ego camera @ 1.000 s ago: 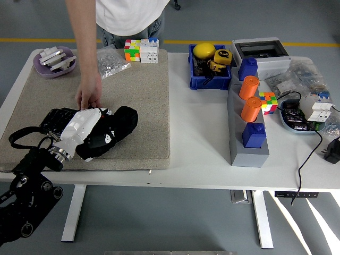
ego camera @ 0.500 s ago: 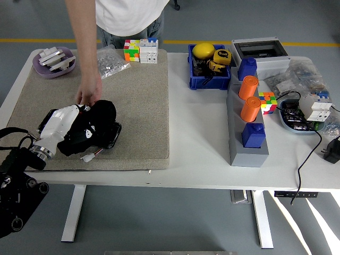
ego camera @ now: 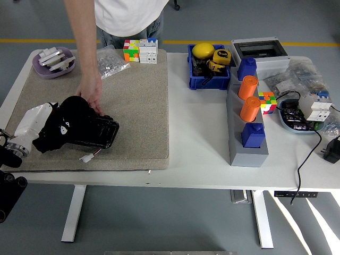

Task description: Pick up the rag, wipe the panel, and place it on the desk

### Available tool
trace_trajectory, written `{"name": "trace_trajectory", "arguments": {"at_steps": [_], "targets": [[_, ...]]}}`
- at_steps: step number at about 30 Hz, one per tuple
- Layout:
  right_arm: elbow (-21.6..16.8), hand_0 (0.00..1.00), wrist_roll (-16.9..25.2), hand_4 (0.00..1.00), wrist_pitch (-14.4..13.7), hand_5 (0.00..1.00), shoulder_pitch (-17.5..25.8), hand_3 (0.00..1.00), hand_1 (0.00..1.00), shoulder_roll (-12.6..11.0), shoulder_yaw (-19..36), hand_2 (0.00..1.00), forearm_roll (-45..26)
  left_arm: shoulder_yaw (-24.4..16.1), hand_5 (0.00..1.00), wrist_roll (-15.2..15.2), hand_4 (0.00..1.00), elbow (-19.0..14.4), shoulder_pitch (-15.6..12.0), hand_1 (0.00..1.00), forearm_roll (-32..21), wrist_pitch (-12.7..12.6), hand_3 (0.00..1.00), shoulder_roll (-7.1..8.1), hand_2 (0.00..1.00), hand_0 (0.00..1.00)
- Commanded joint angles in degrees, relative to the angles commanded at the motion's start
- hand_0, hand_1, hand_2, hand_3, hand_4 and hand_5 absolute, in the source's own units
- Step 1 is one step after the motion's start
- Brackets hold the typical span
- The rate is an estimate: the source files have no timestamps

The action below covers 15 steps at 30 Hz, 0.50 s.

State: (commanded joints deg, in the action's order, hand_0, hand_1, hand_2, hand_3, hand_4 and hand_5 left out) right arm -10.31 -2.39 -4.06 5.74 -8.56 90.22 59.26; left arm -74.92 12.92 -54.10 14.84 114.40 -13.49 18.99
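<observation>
My left hand (ego camera: 42, 126), white-backed, is shut on the black rag (ego camera: 65, 123) at the left of the beige mat (ego camera: 135, 106). The rag is bunched over the left end of a flat black panel (ego camera: 99, 133) that lies on the mat, with a small white connector (ego camera: 86, 158) at its near edge. A person at the far side reaches down with one hand (ego camera: 93, 94) and touches the panel's far edge beside the rag. The right arm is out of view.
A purple tray (ego camera: 53, 61), a bag of screws (ego camera: 109, 59) and puzzle cubes (ego camera: 141, 50) sit at the mat's far edge. A blue bin (ego camera: 209, 71), a grey block (ego camera: 239, 146) with orange cylinders, a grey box (ego camera: 260, 50) and wired parts (ego camera: 300, 117) stand on the right.
My left hand has slid left along the mat with the rag, uncovering most of the black panel. The person's hand has stayed at the panel's far edge.
</observation>
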Motion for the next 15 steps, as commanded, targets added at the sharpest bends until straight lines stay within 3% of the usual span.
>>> {"name": "trace_trajectory", "arguments": {"at_steps": [15], "targets": [[0.0, 0.76, 0.1, 0.961, 0.06, 0.467, -0.27, 0.601, 0.62, 0.09, 0.01, 0.679, 0.02, -6.43, 0.002, 0.06, 0.199, 4.58, 0.75, 0.229, 2.45, -0.19, 0.434, 1.1, 0.528, 0.254]]}}
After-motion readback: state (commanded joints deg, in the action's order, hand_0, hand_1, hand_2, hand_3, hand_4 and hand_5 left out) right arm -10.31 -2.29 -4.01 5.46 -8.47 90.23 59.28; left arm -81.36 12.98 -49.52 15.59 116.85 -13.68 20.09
